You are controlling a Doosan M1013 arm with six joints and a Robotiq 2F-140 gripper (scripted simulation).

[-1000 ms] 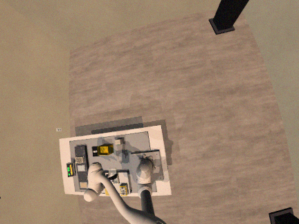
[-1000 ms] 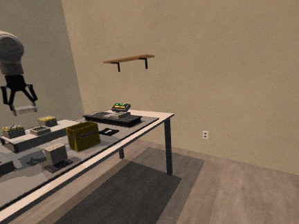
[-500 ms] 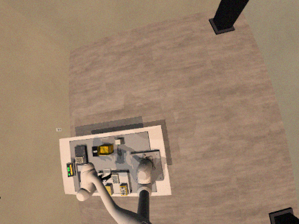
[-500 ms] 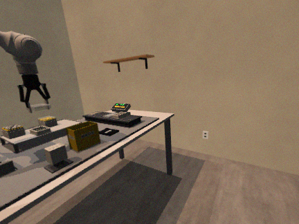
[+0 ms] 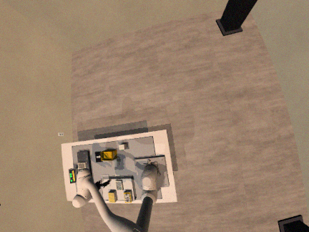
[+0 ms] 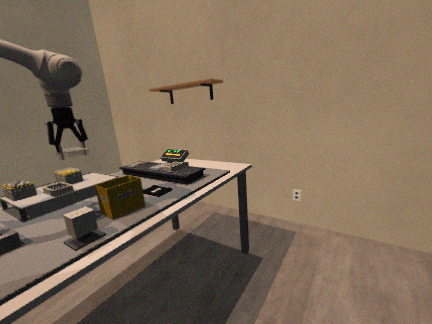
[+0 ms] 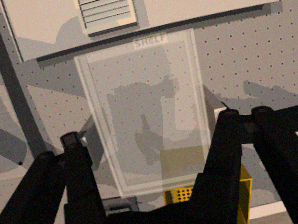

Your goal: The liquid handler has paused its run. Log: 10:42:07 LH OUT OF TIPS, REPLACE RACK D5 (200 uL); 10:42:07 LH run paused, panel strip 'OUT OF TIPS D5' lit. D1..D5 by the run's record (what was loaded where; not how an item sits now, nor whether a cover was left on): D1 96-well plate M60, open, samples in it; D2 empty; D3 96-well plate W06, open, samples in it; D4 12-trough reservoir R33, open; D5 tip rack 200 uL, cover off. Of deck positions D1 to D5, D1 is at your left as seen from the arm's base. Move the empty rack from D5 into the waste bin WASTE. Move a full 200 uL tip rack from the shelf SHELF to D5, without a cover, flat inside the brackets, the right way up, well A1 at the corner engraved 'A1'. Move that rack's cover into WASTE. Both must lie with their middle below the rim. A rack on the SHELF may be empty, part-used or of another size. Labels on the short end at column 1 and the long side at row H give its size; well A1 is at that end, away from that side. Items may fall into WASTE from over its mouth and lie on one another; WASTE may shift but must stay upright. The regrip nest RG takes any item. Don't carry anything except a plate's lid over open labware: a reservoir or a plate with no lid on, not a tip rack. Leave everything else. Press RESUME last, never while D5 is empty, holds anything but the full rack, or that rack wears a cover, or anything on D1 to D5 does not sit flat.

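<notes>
the claw (image 7: 150, 165) is clamped on a clear cover (image 7: 145, 110), held flat above the bench (image 6: 220, 172); the yellow bin (image 7: 210, 192), blurry, shows at its 5 o'clock corner

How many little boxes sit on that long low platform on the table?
3: a yellow-topped one at the far end, a paler one beside it, another nearer. More may lie out of frame.

Cover held above the table
Your clear cover (image 7: 145, 110) hangs flat in the gripper (image 6: 66, 145), high over the table, off to the side of the yellow WASTE bin (image 6: 120, 196).
</notes>
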